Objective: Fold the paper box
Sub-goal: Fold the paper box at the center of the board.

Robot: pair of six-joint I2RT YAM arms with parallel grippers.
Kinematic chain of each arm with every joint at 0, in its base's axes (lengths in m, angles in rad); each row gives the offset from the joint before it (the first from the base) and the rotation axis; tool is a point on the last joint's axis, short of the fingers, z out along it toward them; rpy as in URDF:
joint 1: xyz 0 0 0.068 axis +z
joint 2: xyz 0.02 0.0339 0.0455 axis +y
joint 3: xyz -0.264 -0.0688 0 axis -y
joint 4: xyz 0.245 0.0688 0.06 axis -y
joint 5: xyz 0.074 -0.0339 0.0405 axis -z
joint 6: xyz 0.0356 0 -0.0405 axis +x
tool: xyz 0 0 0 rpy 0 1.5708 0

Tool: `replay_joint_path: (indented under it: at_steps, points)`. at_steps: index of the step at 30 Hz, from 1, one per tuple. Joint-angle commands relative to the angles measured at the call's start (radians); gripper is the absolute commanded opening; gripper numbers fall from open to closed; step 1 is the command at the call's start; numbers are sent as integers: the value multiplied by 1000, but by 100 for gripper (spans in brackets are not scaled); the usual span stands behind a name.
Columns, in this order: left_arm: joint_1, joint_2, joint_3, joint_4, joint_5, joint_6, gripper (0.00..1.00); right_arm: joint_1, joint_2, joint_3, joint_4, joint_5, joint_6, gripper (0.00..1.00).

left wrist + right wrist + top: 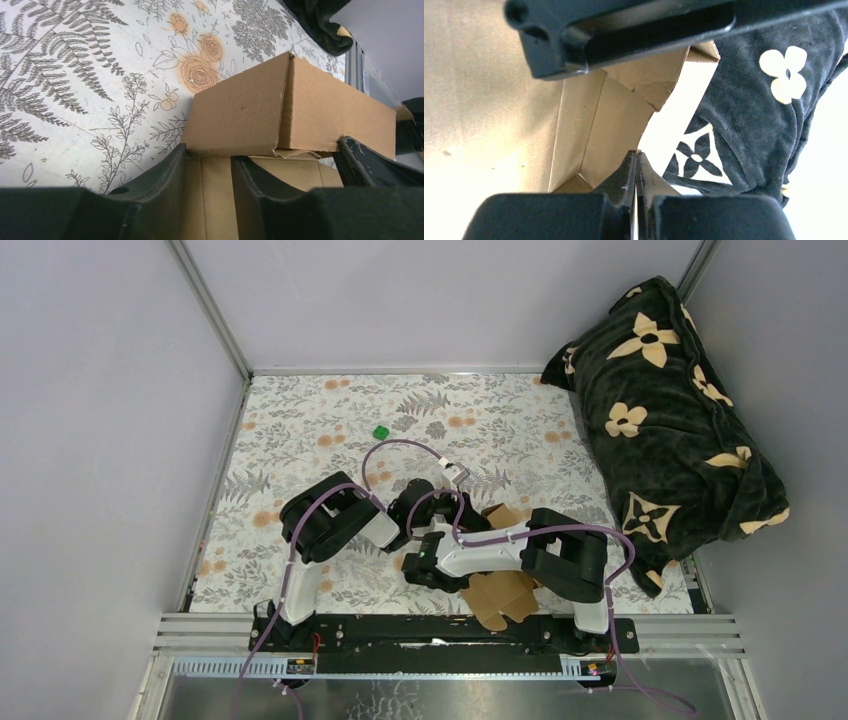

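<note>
Left wrist view: left gripper (209, 159) fingers are seen half parted at the plain brown cardboard box (285, 110); right gripper (636, 167) fingers are pressed together.

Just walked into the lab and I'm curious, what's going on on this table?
Two robot arms are working on a brown paper box near the front of the floral table. The left gripper has its fingers on either side of a cardboard panel; whether it is pinching is unclear. The right gripper is shut, with its fingertips at the edge of a cardboard panel. The box looks only partly folded. A green cube sits farther back.
</note>
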Motion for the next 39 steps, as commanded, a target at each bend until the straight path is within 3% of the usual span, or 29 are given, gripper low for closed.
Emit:
replay_joint_path:
  at_steps: [1,10,18,33,37,39]
  points:
    - [-71,-2,6,149,-141,4,39,-6,8,-2,203,-113,-3,0]
    - [-92,39,39,180,-178,-24,30,-6,-1,-16,244,-143,-41,0]
    - [-94,57,83,136,-171,-17,49,-44,-44,-21,260,-204,-82,0]
    - [-93,50,179,26,-120,12,51,-213,-115,26,254,-315,-195,0]
    - [-93,46,191,4,-115,21,51,-257,-114,49,237,-283,-210,11]
    - [-93,45,193,-1,-115,25,51,-272,-117,58,229,-246,-208,23]
